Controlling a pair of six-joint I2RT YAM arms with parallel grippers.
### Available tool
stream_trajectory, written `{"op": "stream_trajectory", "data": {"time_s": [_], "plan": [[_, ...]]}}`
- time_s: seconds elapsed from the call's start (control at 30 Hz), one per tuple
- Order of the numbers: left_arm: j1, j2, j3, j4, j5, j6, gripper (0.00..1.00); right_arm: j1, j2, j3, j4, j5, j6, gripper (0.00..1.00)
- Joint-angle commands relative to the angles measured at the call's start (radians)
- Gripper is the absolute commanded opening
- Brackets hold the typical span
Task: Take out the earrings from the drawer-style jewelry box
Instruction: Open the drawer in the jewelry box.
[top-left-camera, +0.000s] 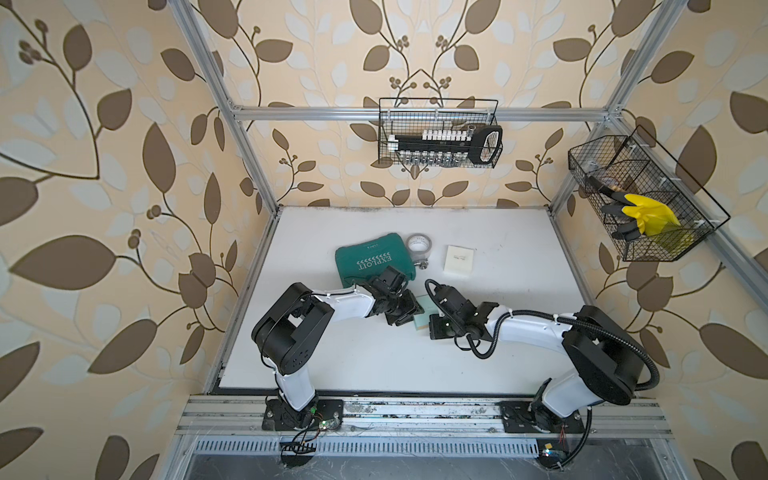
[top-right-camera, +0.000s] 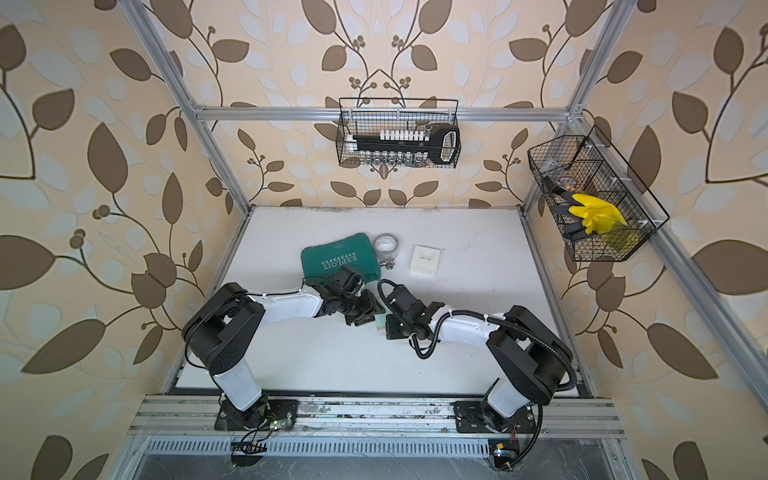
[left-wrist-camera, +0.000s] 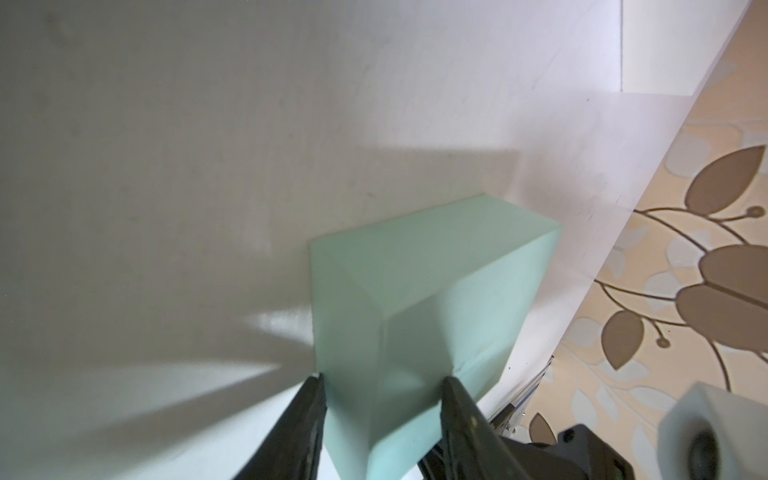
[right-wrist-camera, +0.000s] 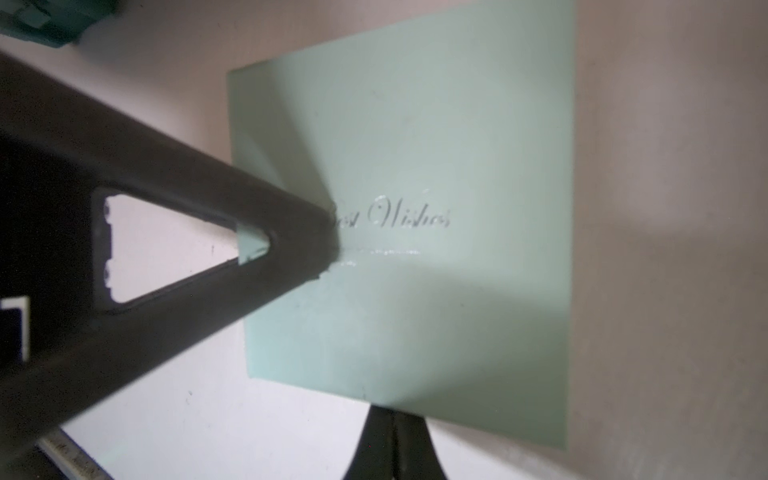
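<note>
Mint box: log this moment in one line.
left gripper: shut on mint box | right gripper: shut, at box edge | earrings: not visible

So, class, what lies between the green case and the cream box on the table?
A tape roll and a small metal fitting beside the green case; both top views show them.

My fingers (left-wrist-camera: 307, 428) are black; the box (right-wrist-camera: 457, 124) is pale mint with silvery script; the case (top-left-camera: 374, 262) dark green; the wallpaper (top-left-camera: 104, 166) cream with brown leaves.
</note>
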Motion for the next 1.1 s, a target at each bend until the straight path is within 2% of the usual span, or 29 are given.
{"op": "stream_trajectory", "data": {"time_s": [0.0,1.07], "plan": [[-0.014,0.017,0.014,-0.033,-0.021,0.017,0.46,0.004,-0.018,0.035,0.006,-0.009,0.006,0.02],[-0.015,0.008,-0.003,-0.005,-0.062,-0.011,0.47,0.029,-0.098,-0.067,-0.082,-0.004,0.089,0.0]]}}
